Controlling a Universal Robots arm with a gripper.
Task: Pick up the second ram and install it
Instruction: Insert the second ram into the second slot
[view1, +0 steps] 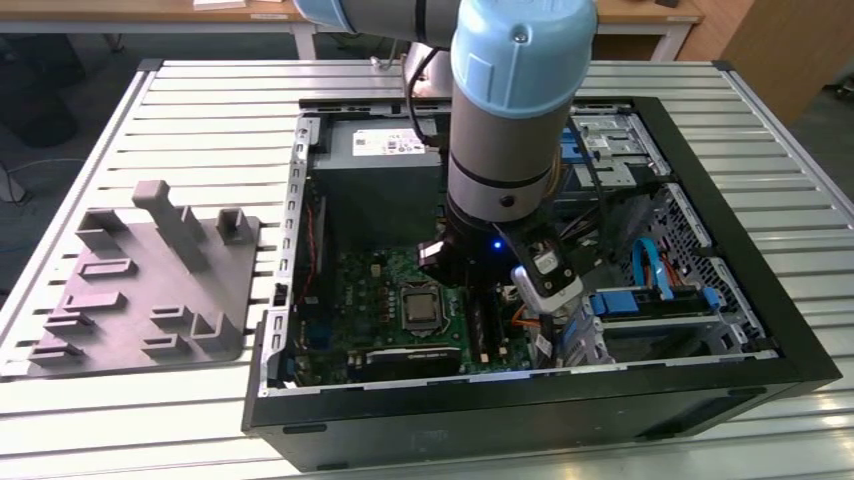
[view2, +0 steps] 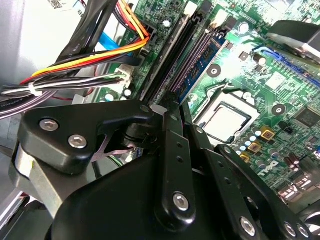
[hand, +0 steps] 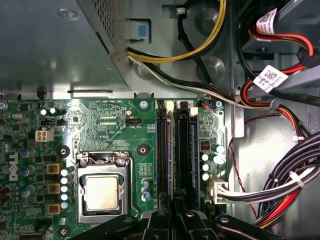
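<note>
The second ram (hand: 186, 145) is seen standing in a slot on the green board (hand: 115, 130), right by the black slots (hand: 163, 150). The gripper (hand: 176, 207) is parked just above its end; the fingers are not spread.

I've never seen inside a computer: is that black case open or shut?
Open. The computer case has no side panel on, so the green board and cables inside are in plain sight.
</note>
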